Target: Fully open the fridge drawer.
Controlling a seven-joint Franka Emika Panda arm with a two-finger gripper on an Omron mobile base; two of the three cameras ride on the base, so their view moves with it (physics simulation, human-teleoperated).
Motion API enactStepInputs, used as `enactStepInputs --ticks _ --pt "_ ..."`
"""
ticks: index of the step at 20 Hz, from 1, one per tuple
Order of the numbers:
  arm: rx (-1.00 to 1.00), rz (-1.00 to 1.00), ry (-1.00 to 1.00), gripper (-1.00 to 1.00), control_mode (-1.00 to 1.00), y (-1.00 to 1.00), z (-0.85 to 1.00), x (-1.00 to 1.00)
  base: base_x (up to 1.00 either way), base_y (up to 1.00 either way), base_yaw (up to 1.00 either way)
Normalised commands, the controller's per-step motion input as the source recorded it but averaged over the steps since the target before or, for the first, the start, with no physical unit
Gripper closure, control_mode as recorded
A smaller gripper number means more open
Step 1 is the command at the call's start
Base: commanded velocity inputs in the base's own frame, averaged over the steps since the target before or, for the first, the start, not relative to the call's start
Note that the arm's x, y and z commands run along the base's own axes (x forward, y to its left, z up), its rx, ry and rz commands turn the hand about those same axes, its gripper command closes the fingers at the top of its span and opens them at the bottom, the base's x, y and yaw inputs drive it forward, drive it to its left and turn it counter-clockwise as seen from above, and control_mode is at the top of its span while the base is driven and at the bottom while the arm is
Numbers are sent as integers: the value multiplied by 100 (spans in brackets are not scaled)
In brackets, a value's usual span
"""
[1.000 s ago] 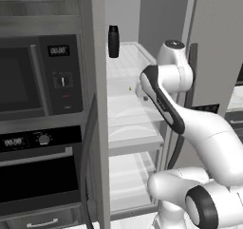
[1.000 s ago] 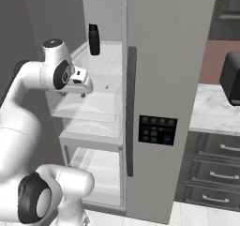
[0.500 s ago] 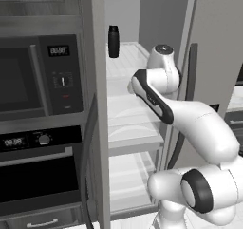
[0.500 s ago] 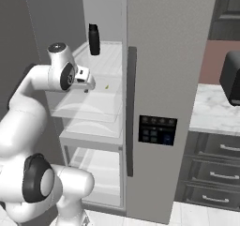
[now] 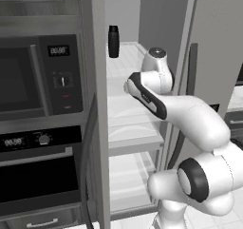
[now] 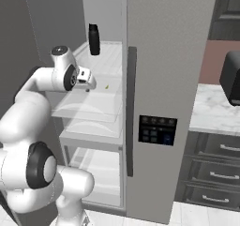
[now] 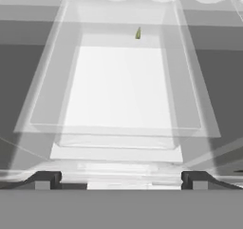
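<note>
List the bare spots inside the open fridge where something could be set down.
The fridge drawer floor is bare apart from a small green item at its far end. The top shelf is bare beside the dark bottle.

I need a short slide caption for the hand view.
Open gripper looking into the translucent fridge drawer, a small green item at its far end.

Flat white upper fridge shelf (image 6: 110, 56), upper centre of the right base view: a dark upright cylindrical bottle (image 6: 94, 39) stands on it near its back left. Below it, the wide translucent whitish plastic fridge drawer (image 6: 89, 109) holds a small greenish object (image 6: 107, 86) on its floor, seen upper centre in the hand view. White lower shelves (image 5: 128, 176) sit beneath.
</note>
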Motion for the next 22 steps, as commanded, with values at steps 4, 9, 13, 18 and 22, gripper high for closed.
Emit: enactStepInputs --ticks 4,9,13,18,22 --pt "0 0 1 -100 -100 1 -28 19 0 0 0" --pt "0 0 0 -100 -100 3 -16 29 0 0 0" --pt "0 0 0 -100 -100 2 -11 30 0 0 0" --pt "0 -1 0 -100 -100 0 -3 30 0 0 0" --pt "0 -7 0 -100 -100 5 -11 21 0 0 0"
